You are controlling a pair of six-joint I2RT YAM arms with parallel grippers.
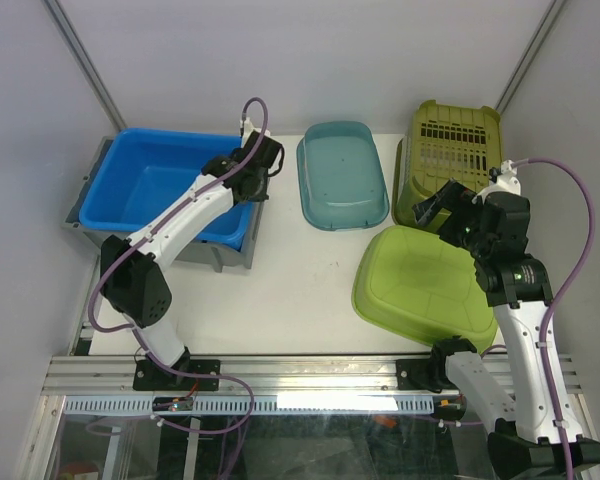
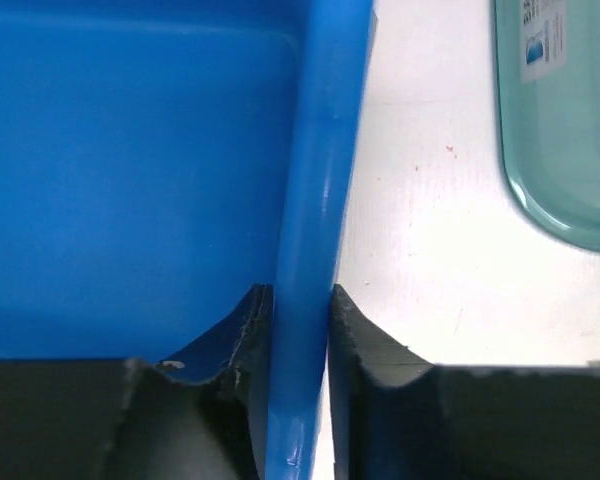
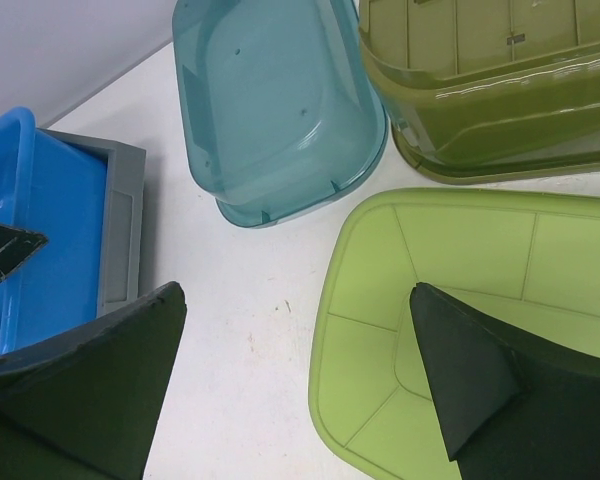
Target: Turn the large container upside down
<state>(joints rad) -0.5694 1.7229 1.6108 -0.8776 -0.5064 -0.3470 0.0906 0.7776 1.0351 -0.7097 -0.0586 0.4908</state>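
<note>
Black fingers of the left gripper (image 2: 298, 300) are pressed onto the right rim of the large blue container (image 2: 130, 170), one finger inside and one outside. The container is seated upright in a grey crate (image 1: 220, 252) at the far left of the table (image 1: 280, 290). Its near right part is hidden by the arm in the top view. The right gripper (image 3: 298, 292) is held spread over the lime tub (image 3: 460, 250) at the near right, which is cut off in the wrist view. A teal tub (image 3: 270, 100) and an olive basket (image 3: 500, 90) are located farther back.
</note>
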